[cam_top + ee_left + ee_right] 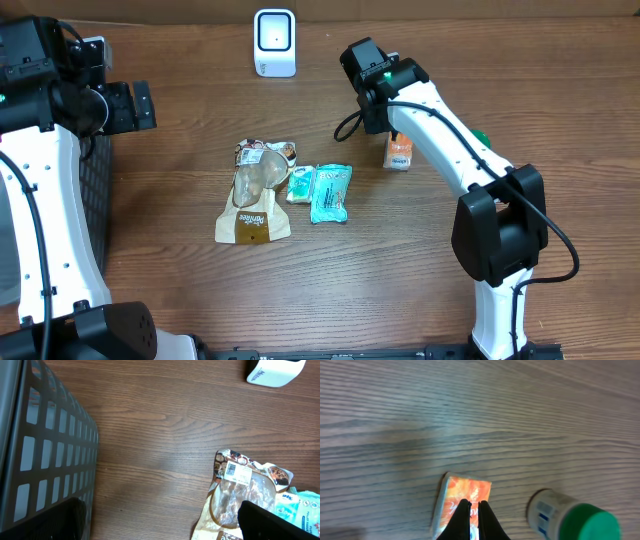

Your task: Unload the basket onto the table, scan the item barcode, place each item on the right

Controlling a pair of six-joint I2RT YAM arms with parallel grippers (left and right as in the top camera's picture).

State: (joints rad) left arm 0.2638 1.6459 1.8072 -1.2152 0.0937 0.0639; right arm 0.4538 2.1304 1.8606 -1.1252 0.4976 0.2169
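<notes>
Your right gripper (473,503), fingers pressed together, hovers over the orange packet (470,487); spread them, grip its sides, keep the barcode facing the scanner (274,42). Left gripper (132,106) stands spread.

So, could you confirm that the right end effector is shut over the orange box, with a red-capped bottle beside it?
Not quite: the cap on the bottle is green, as the right wrist view shows; the right end effector is shut over the orange box.
</notes>
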